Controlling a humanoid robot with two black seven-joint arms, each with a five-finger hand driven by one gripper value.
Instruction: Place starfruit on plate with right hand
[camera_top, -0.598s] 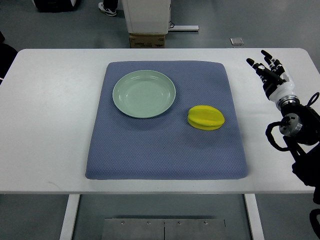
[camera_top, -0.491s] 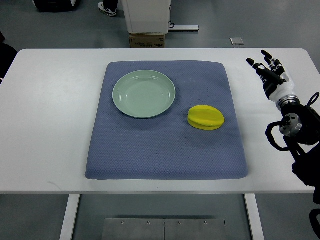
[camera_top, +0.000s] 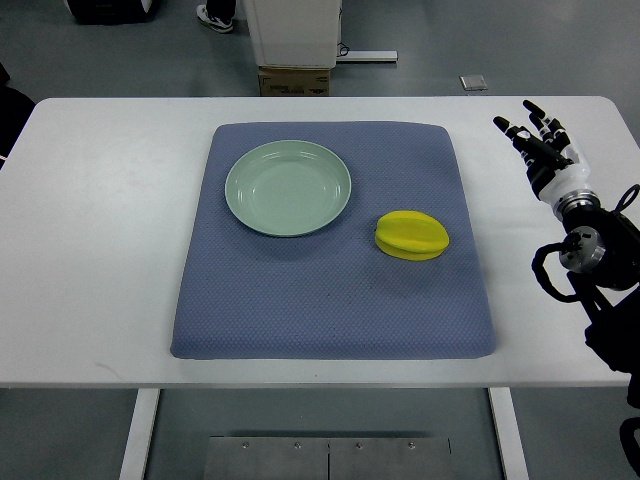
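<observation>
The right hand (camera_top: 540, 150) hovers empty, fingers spread, well right of the starfruit (camera_top: 412, 235). Its ridged, waxy skin may slip sideways under an off-centre grasp, missing the plate (camera_top: 288, 187) beyond.

I'm seeing a white desk (camera_top: 100, 250) filling most of the view, with a blue-grey textured mat (camera_top: 330, 300) lying flat across its middle. Beyond the far edge, a cardboard box (camera_top: 296, 80) is sitting on the grey floor (camera_top: 480, 40), tucked under a white cabinet (camera_top: 293, 30). A small pale square item (camera_top: 474, 83) is lying on the floor further right; can't tell what it is. A shoe (camera_top: 216, 17) is showing at the top edge. I'm also getting a metal plate (camera_top: 328, 458) with screws below the near edge.
</observation>
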